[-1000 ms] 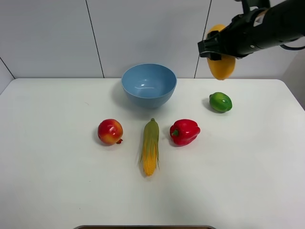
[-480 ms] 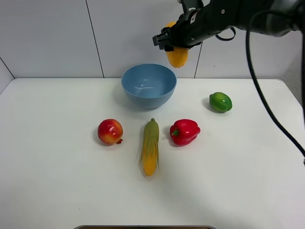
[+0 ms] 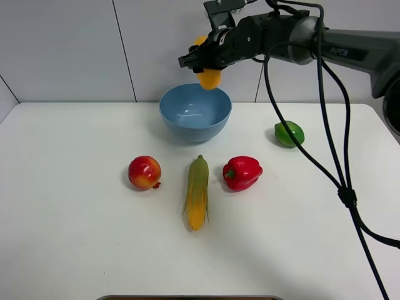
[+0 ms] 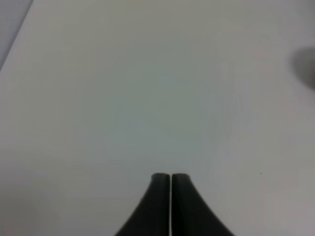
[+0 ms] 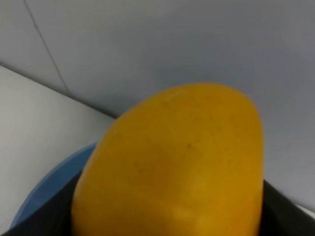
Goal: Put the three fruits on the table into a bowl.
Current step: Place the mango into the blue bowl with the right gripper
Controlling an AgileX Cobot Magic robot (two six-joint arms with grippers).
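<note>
Now right tool [image 3: 204, 62] clamps mango [image 3: 210, 79], hanging above bowl [image 3: 187, 131]; left tool [image 4: 170, 180] closed

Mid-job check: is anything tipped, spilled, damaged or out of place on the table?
Nothing stands out. The right gripper holds the orange-yellow mango-like fruit above the upright, empty light-blue bowl; the green rounded fruit, red-yellow pomegranate-like fruit, yellow-green corn cob and red bell pepper lie apart on the white table.

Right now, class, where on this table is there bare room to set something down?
Bare: the front strip of the table nearer than the corn cob, the left side beyond the pomegranate, and the right side past the green fruit. Crowded: the middle, where pomegranate, corn cob and bell pepper line up before the bowl.
</note>
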